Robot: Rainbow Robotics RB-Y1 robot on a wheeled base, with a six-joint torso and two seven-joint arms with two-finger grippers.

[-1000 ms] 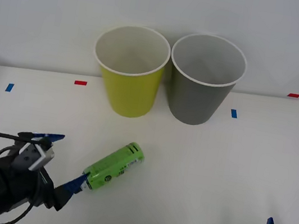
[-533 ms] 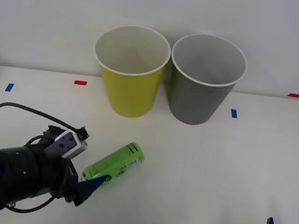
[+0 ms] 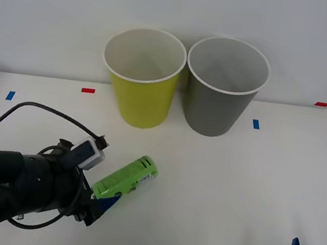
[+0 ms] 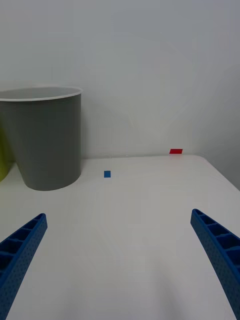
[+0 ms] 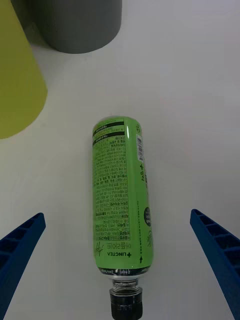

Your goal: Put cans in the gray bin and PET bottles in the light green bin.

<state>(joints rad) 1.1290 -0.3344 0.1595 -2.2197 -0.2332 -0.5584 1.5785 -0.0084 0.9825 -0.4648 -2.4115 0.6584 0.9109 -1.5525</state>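
Front view
Table: white table [image 3: 252,192], with small red and blue tape marks along its far side.
Light green bin: the light green bin [image 3: 141,88] stands upright at the far centre, mouth up, ready to take the bottle.
Gray bin: the gray bin [image 3: 220,97] stands upright just right of it, rims nearly touching.
PET bottle: the PET bottle [image 3: 127,177] lies on its side, near and left of the bins, well apart from both. Long axis runs diagonally, base toward the far right, cap end toward the near left under the arm.
Left gripper: the left gripper [image 3: 98,202] is held well above the table at the bottle's cap end, one blue fingertip beside it; it appears placed to straddle the bottle along its length.
Right gripper: one blue finger at the near right edge, parked.

Right wrist view
Right gripper: the right gripper [image 4: 120,260] is spread wide over bare table, holding nothing, idle; gray bin to the far side.

Left wrist view
Left gripper: fingers wide apart, one each side of the bottle, not touching it.
Bottle: black cap toward the gripper, base toward the bins; label text runs mostly across the bottle.
Judgement: pre-grasp; closing across the body comes next.
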